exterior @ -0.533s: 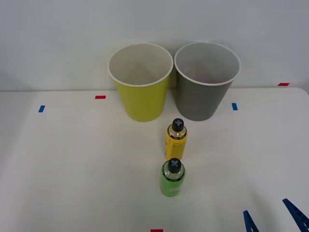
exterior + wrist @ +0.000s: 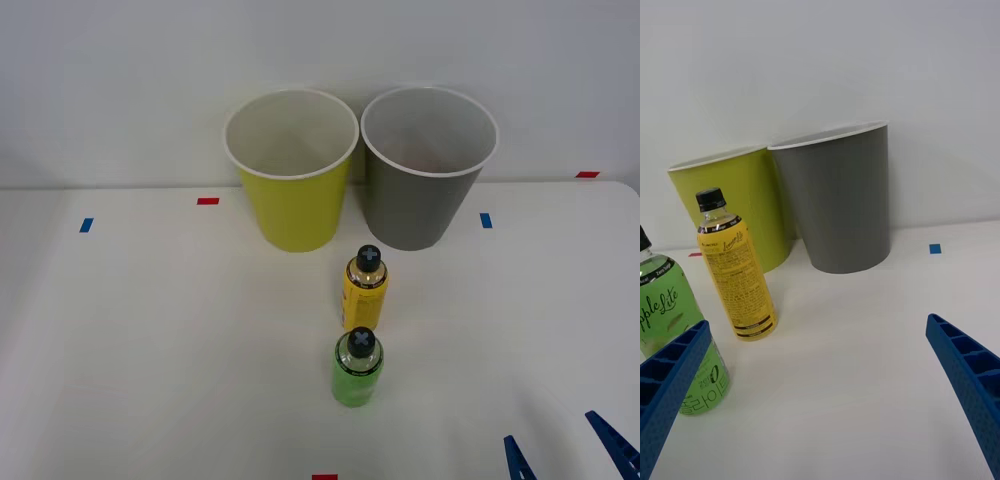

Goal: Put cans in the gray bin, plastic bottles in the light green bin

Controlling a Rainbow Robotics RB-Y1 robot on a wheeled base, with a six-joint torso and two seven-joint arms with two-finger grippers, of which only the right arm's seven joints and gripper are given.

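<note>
Two bottles, green bottle [image 2: 357,372] and yellow bottle [image 2: 365,291], unsorted on tabletop [image 2: 150,330]; both bins empty; tool [image 2: 570,450] spread, empty.

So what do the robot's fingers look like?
The right gripper has two bright blue fingers that look like plastic. They are flat, wedge-shaped blades that narrow toward pointed tips, with a row of hollows between ribs behind the inner face. In the front view they show as two slim blue points at the corner of the white table.
</note>
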